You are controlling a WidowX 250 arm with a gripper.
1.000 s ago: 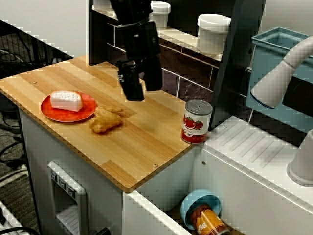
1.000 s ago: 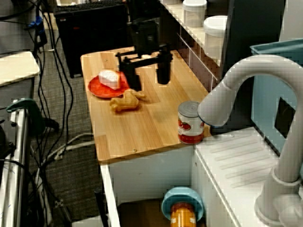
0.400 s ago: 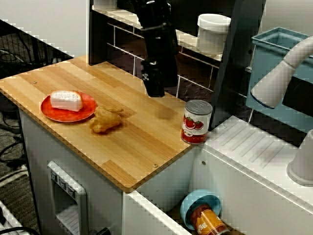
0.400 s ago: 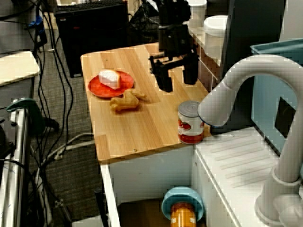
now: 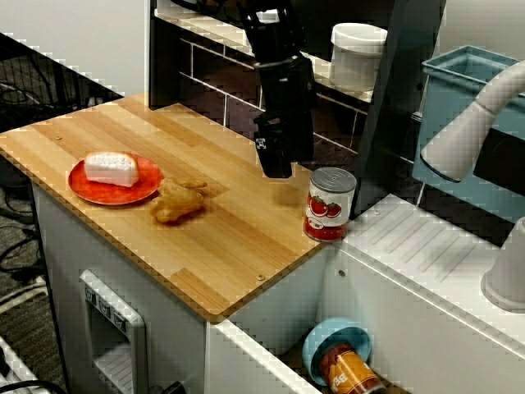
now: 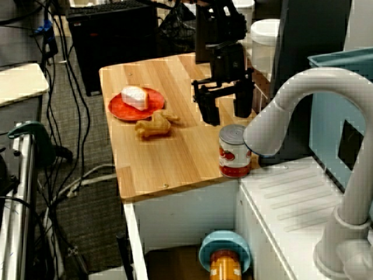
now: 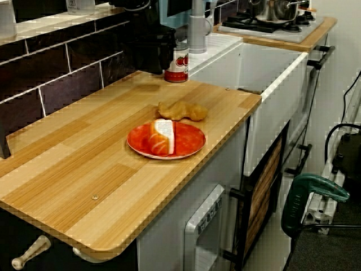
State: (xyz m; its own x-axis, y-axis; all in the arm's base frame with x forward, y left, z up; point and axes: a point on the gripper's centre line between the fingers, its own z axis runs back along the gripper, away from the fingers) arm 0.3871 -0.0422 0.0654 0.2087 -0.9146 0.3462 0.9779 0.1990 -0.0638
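Tomato can stands upright near the sink-end edge of the bench, nothing gripping it. The gripper hangs just behind and above the can, arm dropping in steeply from overhead, fingers pointing down at the wood, jaws spread wide and empty. You only really see that gap in the view from the sink end; in the front view the gripper is edge-on. Further from the can: a fried chicken piece, then a red plate with a piece of bread
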